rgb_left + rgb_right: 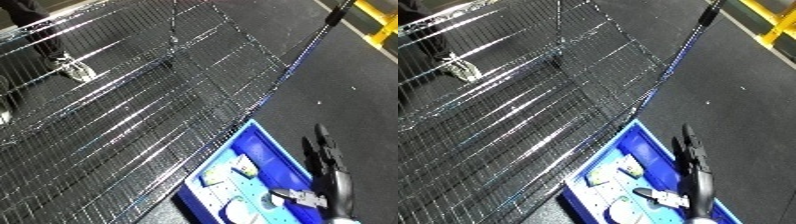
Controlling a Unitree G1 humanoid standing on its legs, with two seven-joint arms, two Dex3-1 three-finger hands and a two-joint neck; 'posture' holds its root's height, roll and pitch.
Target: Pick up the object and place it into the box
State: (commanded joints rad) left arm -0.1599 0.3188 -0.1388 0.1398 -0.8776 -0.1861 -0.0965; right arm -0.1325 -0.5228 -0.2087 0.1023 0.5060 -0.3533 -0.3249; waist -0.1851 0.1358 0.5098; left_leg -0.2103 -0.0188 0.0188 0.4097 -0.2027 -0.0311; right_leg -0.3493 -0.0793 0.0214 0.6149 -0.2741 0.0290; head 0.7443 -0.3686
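View is tilted hard. Most of it is a wire mesh rack (pixel 133 110), silver grid, running from upper left down to the lower middle, with bright glints along the wires. A shoe (pixel 75 69) shows through the mesh at upper left, under the rack. Right of the rack's edge is dark speckled floor (pixel 355 85). Yellow barrier (pixel 382 22) in the top right corner, with a black pole (pixel 336 15) just beside it.

Blue bin (pixel 266 145) sits at the bottom, just beside the rack's lower edge. Inside: several pale items, one a small white-and-yellow packet (pixel 244 169) near the bin's middle, others pale and round toward the bottom edge. Can't tell which one is the task object.

Right hand (pixel 696 165) comes in from the bottom right, over the bin's right side. Fingers straight, pointing up-view, close together, holding nothing. Thumb area near the bin contents is unclear.

Left hand not visible.
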